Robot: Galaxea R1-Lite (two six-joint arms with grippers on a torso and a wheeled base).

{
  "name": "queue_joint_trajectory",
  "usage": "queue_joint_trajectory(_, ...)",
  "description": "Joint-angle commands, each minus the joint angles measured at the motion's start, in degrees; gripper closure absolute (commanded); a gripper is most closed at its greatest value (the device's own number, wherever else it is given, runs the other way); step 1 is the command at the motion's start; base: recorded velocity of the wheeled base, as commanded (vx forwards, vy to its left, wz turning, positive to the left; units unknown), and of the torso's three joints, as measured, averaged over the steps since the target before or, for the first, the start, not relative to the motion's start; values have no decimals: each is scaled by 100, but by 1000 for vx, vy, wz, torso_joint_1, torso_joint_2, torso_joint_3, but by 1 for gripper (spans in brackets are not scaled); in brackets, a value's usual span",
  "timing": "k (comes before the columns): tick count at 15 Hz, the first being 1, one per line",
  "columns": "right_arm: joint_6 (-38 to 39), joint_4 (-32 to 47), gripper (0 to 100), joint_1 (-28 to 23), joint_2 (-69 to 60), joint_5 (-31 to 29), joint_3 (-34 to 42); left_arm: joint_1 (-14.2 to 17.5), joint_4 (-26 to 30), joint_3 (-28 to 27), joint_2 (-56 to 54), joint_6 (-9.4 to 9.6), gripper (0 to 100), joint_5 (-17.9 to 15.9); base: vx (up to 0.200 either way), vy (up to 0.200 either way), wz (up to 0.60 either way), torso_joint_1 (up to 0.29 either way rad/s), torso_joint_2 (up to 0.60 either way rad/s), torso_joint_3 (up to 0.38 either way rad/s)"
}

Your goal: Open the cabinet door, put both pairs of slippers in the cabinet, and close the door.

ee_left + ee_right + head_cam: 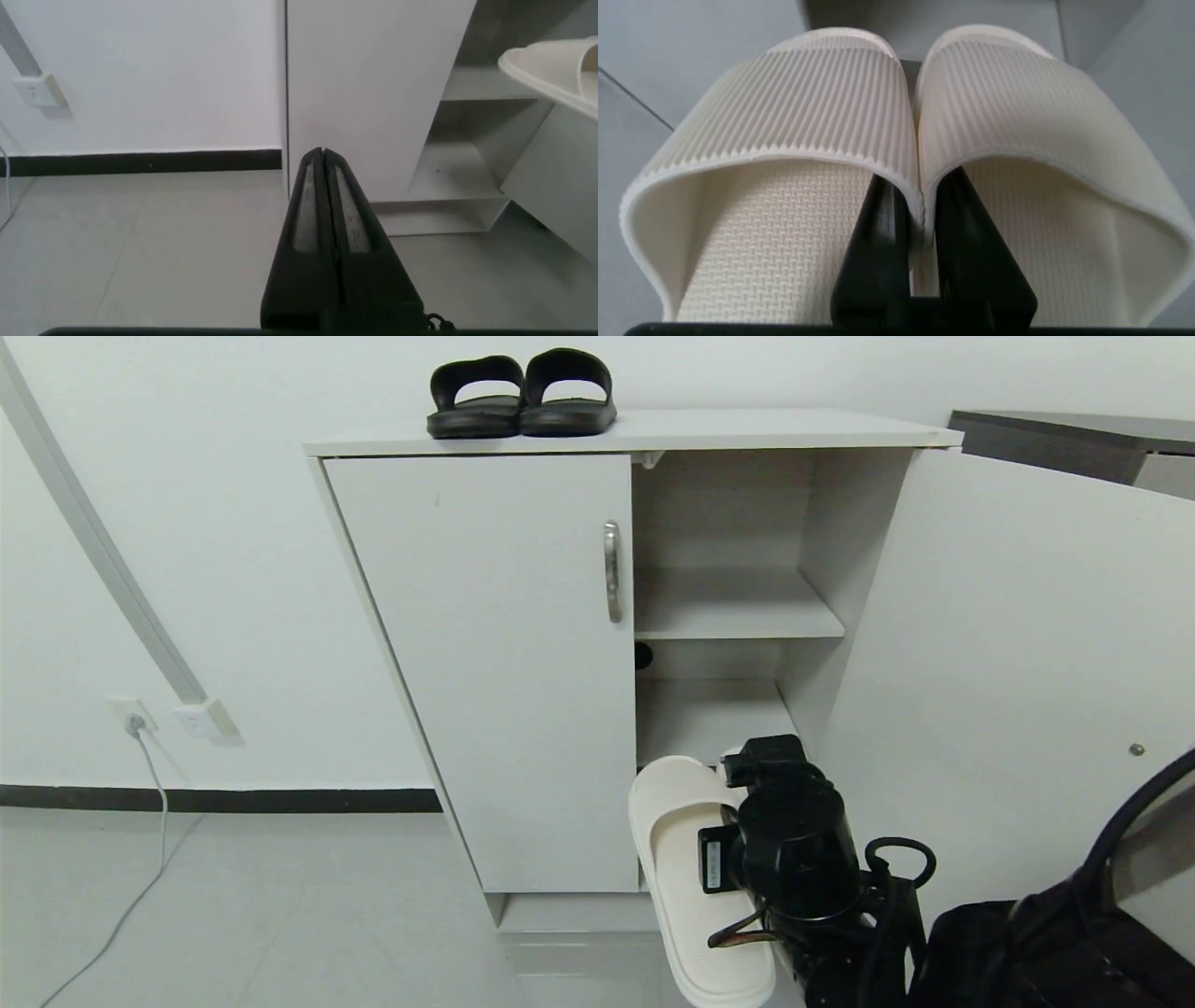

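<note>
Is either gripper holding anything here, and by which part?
The right gripper pinches the white slippers by their two adjoining strap edges. The left gripper is shut, empty.

Cabinet (485,672): matt white board, smooth. Handle (611,571): satin metal. White slippers (813,103): matt foam-like plastic, ribbed straps, pebbled footbeds. Black slippers (521,397): matt, rubbery.

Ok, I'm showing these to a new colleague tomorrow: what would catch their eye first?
The pair of white slippers, pinched together by the right end effector, low in front of the open right side of the cabinet. Next, the black slippers sitting side by side on top of it, and the right door standing wide open.
</note>
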Motion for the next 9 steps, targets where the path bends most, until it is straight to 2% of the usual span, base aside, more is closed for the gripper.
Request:
queue_joint_trajectory(1,-4,-14,100,-40,123,-1,1,-2,-7,0,16,-2,100,-2,0,0,0,0,0,0)
queue_joint_trajectory(4,5,-40,100,-181,316,17,-34,-2,-7,0,16,-2,100,-2,0,0,0,0,0,0)
queue_joint_trajectory(7,-83,-612,100,-234,738,43,-52,-2,-7,0,16,-2,100,-2,0,0,0,0,0,0)
queue_joint_trajectory(9,-92,-656,100,-287,800,43,-87,-2,-7,0,16,-2,100,-2,0,0,0,0,0,0)
